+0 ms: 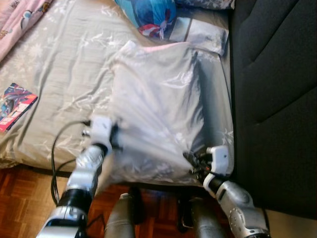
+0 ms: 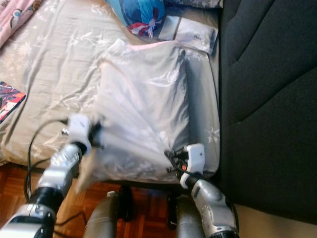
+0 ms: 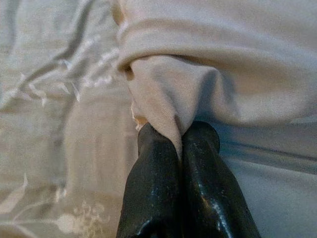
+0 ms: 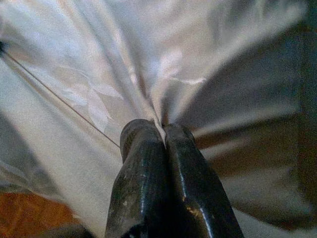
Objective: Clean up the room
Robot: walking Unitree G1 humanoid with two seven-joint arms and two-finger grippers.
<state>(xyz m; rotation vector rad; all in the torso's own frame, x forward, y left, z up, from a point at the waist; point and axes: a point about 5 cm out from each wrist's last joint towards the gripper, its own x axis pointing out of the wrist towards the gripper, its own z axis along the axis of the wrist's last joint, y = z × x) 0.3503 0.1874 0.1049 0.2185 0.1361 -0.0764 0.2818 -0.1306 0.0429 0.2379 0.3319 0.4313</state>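
The robot is standing at the foot edge of a bed [image 1: 44, 124] covered with a grey sheet printed with pale leaf sprigs, and it is holding a pillow [image 1: 158, 104] in a matching grey leaf-print case by its two sides. The left gripper [image 3: 179, 136] is clenching a bunched fold of the pillowcase between its black fingers [image 3: 153, 188], at the pillow's left edge. The right gripper [image 4: 163, 130] is pinching the fabric at the right side, its fingers pressed together with the cloth fanning out in taut creases from the pinch. The pillow is lying lengthwise on the bed's right side, its far end reaching toward a blue patterned cushion [image 1: 151, 15] and a flat pale packet [image 1: 200, 30] beside it. A dark upholstered headboard or sofa panel [image 1: 277, 84] is running just beside the pillow on the right. A colourful comic book [image 1: 15, 105] is lying on the sheet well apart to the left, and a pink patterned blanket [image 1: 20, 15] is showing at the far left corner. Wooden parquet floor [image 1: 25, 198] is lying below the bed edge, where a black cable [image 1: 57, 163] is looping near the left arm.
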